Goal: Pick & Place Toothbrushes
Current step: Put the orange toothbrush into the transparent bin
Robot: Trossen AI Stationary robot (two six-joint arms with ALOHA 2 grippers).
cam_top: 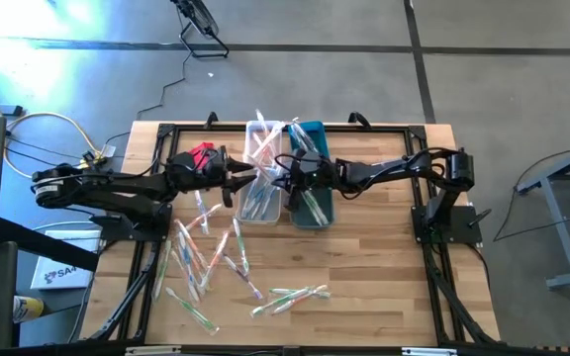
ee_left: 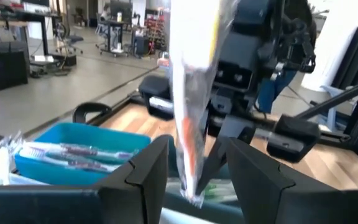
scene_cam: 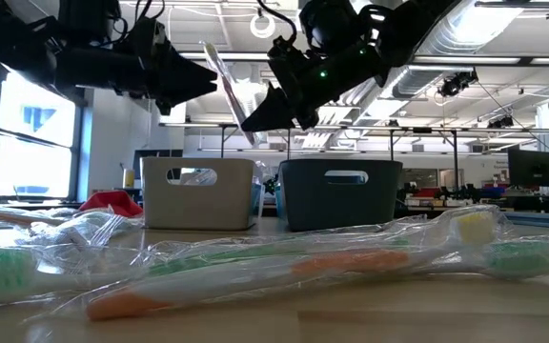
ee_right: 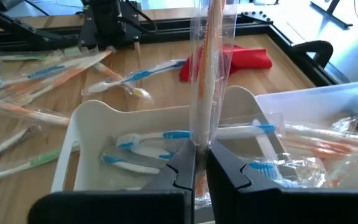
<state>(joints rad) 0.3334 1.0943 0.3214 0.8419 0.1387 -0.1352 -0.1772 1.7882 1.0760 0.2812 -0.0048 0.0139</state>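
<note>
An orange toothbrush (ee_right: 207,74) is pinched by the right gripper (ee_right: 200,163) above the white bin (ee_right: 92,134); left gripper (ee_left: 194,163) is open just short of it. Handoff, probably.

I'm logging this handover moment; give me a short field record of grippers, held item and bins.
right gripper: shut on orange toothbrush, above the white bin
left gripper: fingers open just short of the same wrapped toothbrush
white bin: holds blue toothbrushes
teal bin: beside the white one
table: loose toothbrushes scattered
red cloth: beside the white bin
</note>
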